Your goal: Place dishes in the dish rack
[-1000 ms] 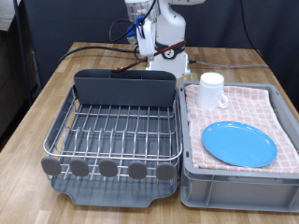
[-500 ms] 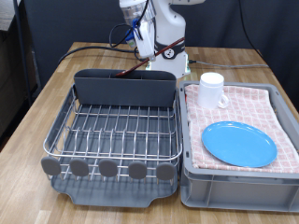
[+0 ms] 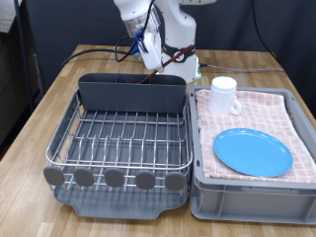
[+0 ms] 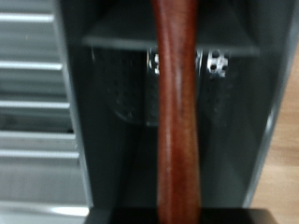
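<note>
My gripper [image 3: 149, 55] hangs over the tall grey end compartment [image 3: 133, 95] of the dish rack [image 3: 123, 136], at the exterior view's top. It is shut on the brown wooden spoon [image 3: 151, 75], whose lower end reaches down to the compartment's rim. In the wrist view the spoon [image 4: 177, 112] runs down the middle, with the compartment's perforated floor [image 4: 126, 93] behind it; my fingers show dark at the bottom edge. The white mug [image 3: 225, 96] and the bright-blue plate [image 3: 253, 151] lie on the pink checked cloth [image 3: 267, 111] at the exterior view's right.
The grey plastic bin [image 3: 247, 194] with the cloth stands right beside the rack. The rack's wire grid holds nothing. Black cables [image 3: 99, 49] trail over the wooden table [image 3: 49, 104] behind the rack, next to the robot base.
The arm has come down a little and tilted, carrying the spoon over the end compartment. Mug and plate have not moved.
</note>
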Controlling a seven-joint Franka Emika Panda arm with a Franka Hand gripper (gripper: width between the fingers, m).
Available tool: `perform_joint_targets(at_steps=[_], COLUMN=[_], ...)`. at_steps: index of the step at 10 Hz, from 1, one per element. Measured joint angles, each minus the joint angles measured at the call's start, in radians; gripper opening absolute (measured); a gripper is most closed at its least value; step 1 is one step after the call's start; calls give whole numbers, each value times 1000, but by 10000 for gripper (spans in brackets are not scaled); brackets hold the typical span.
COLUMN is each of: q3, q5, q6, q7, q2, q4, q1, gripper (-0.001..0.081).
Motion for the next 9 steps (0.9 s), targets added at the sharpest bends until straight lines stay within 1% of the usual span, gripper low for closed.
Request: perform_joint_targets(at_steps=[3, 5, 6, 7, 8, 9], q3=[0, 6, 10, 18, 32, 54], q5=[-2, -10, -19, -36, -71, -126], q6=[69, 92, 99, 102, 95, 86], q7=[11, 27, 31, 46, 76, 123], q2=[52, 70, 75, 76, 75, 72], q4=[0, 1, 3, 11, 14, 18], q1=[-6, -7, -11, -15, -25, -41], gripper=[88, 88, 177, 177, 391, 391])
